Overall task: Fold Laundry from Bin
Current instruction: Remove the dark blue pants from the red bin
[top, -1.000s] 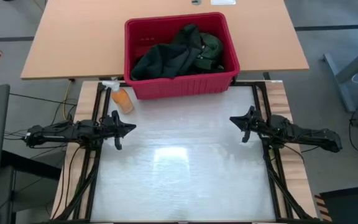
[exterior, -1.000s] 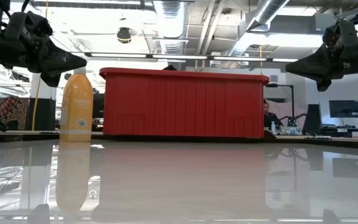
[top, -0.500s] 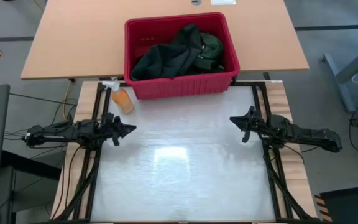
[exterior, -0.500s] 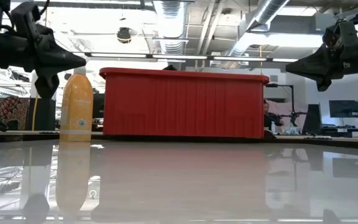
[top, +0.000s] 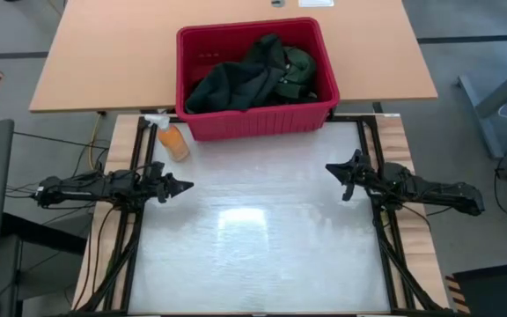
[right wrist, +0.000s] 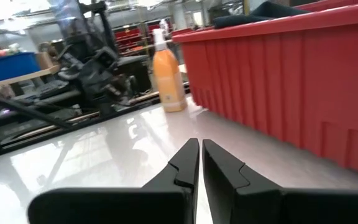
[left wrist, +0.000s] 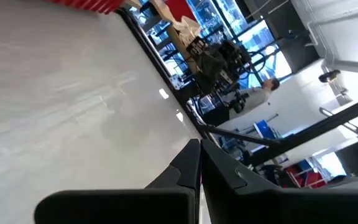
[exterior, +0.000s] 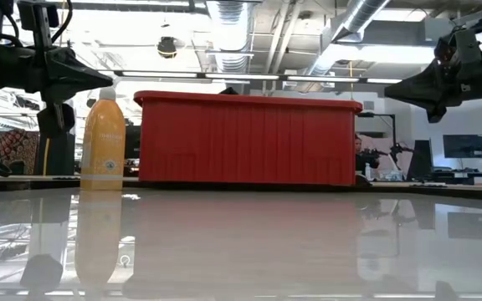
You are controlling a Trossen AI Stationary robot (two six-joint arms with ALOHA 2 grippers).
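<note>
Your left gripper (top: 186, 186) and right gripper (top: 330, 169) hover over the table (top: 253, 246), both pinched closed, empty; laundry (top: 252, 74) sits in the bin (top: 255, 122).

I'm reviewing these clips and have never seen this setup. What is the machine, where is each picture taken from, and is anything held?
Two dark robot arms work at a white table. One picture looks straight down, one looks level across the tabletop, and two come from cameras on the arms' wrists. The left end effector and right end effector hover at the table's sides, both shut and holding nothing. At the far edge stands a red bin with dark laundry inside. An orange bottle stands beside the bin. Folding has not started.
</note>
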